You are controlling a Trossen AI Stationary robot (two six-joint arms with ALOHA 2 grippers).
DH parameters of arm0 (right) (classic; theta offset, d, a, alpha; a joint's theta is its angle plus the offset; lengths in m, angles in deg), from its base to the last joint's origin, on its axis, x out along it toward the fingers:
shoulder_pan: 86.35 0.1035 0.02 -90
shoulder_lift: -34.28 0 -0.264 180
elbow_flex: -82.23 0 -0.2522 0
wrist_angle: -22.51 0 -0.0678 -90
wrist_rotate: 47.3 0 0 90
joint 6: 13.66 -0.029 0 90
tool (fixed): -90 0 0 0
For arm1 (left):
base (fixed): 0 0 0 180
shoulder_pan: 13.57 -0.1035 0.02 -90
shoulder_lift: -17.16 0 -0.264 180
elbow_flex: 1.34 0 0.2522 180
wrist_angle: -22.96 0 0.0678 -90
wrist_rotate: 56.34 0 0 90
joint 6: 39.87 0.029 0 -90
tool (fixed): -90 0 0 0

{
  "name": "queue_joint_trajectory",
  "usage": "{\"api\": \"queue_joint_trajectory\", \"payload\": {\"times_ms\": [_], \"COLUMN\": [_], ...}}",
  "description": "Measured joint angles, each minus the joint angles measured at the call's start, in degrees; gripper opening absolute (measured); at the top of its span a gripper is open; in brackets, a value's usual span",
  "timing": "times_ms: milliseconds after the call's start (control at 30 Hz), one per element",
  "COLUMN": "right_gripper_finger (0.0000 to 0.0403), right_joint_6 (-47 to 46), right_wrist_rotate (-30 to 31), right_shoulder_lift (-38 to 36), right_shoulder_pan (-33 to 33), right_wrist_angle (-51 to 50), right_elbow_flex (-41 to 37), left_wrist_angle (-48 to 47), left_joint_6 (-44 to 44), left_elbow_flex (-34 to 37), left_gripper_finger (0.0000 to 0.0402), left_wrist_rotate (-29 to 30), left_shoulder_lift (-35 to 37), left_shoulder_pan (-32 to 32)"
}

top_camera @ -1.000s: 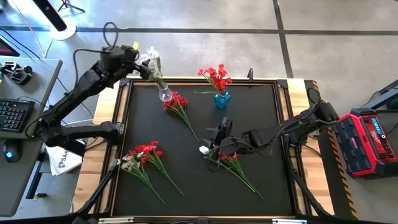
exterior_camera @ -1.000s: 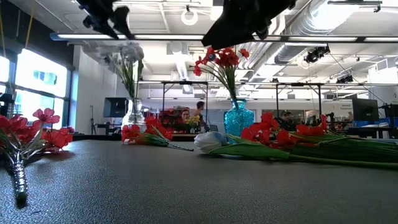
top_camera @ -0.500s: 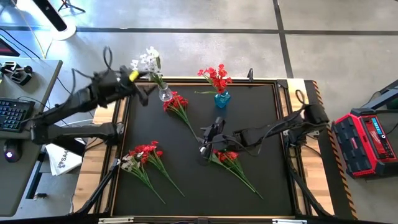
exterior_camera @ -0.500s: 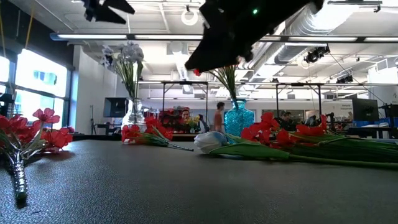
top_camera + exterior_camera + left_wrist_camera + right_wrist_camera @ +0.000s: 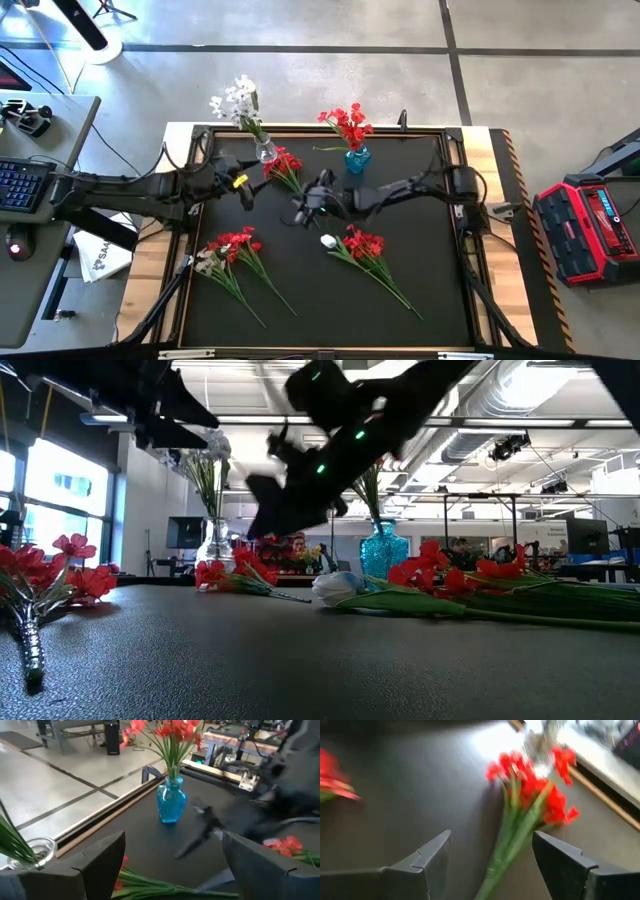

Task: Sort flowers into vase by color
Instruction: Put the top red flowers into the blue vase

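A sprig of small red blooms on thin green stems (image 5: pixel 287 172) lies on the black table mat (image 5: pixel 420 210), just in front of the right gripper (image 5: pixel 303 208), whose fingers are spread apart and empty. The left gripper (image 5: pixel 240 186), also spread and empty, hovers just beside the same sprig, near the clear glass vase with white flowers (image 5: pixel 264 150).

Black table mat (image 5: pixel 420 270). Blue vase (image 5: pixel 357 159) – red blooms (image 5: pixel 347 124). Clear vase (image 5: pixel 265 150) – white blooms (image 5: pixel 234 98). Red sprigs (image 5: pixel 364 243) on green stems; dark arms.
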Motion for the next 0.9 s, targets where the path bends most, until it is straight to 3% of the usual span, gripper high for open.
{"api": "queue_joint_trajectory", "payload": {"times_ms": [167, 433, 667, 900], "right_gripper_finger": [0.024, 0.0162, 0.0022, 0.0005], "right_joint_6": [-3.63, -6.16, -3.34, -4.19], "right_wrist_rotate": [-4.79, -12.29, -13.85, -12.88], "right_shoulder_lift": [6.47, 11.72, 9.59, 2.36], "right_shoulder_pan": [-3.4, -5.88, -5.79, -2.66], "right_wrist_angle": [-12.56, -14.84, -18.94, -26.65], "right_elbow_flex": [9.46, 12.89, 12.8, 9.53], "left_wrist_angle": [0.0, 0.27, 0.28, -0.12], "left_joint_6": [-0.19, 0.25, 0.25, -0.1], "left_elbow_flex": [0.65, 0.58, 0.58, 0.58], "left_gripper_finger": [0.0321, 0.0321, 0.0321, 0.0321], "left_wrist_rotate": [0.1, 0.3, 0.25, -0.13], "left_shoulder_lift": [0.0, 0.0, 0.0, 0.0], "left_shoulder_pan": [1.33, 1.38, 1.38, 1.39]}}
